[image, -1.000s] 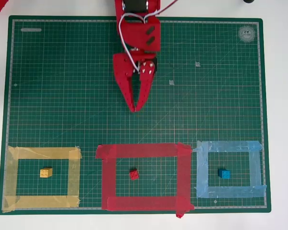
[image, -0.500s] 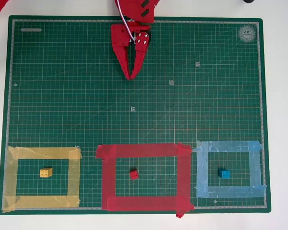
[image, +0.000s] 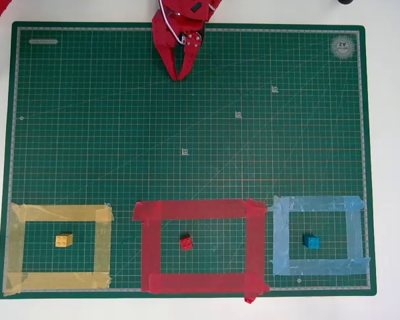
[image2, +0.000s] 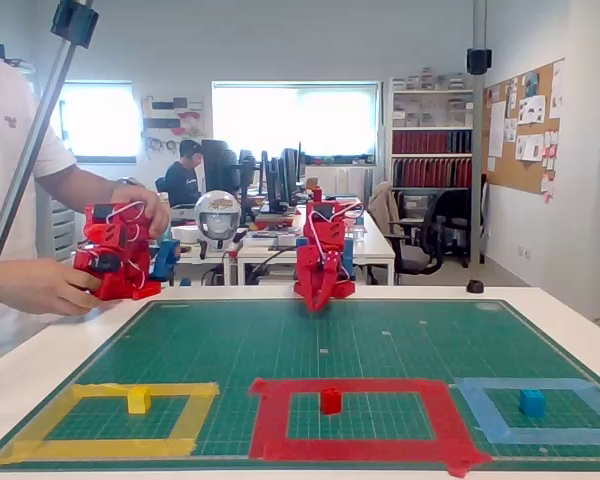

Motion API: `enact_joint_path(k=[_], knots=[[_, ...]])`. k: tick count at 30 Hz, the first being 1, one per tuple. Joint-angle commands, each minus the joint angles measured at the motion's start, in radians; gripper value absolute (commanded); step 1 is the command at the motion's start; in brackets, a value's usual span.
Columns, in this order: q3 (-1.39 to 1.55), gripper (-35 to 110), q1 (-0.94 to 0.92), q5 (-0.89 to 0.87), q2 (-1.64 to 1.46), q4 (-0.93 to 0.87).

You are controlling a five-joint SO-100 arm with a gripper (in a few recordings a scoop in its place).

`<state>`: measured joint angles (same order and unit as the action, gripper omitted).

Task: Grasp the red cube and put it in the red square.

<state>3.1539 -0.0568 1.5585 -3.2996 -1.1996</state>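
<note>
gripper (image: 180,75) top centre of overhead view, fingers closed, holds nothing | red cube (image: 185,242) lies inside red square (image: 147,243), low centre | cube is straight below fingertips in frame, well apart | task looks done, judging by pos.

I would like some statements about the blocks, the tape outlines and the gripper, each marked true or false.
1. The red cube lies inside the red square. True.
2. The gripper holds the red cube. False: it is shut on nothing, at the far edge of the green mat, away from the cube.
3. The yellow block sits inside the light blue outline. False: it sits inside the yellow outline.
4. The blue block sits inside the light blue outline. True.
</note>
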Motion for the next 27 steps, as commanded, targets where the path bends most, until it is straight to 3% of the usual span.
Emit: enact_joint_path(k=[1,27], knots=[[0.006,-1,-0.008,0.021,-0.051,-0.087],[0.006,-1,0.0,0.015,-0.049,-0.135]])
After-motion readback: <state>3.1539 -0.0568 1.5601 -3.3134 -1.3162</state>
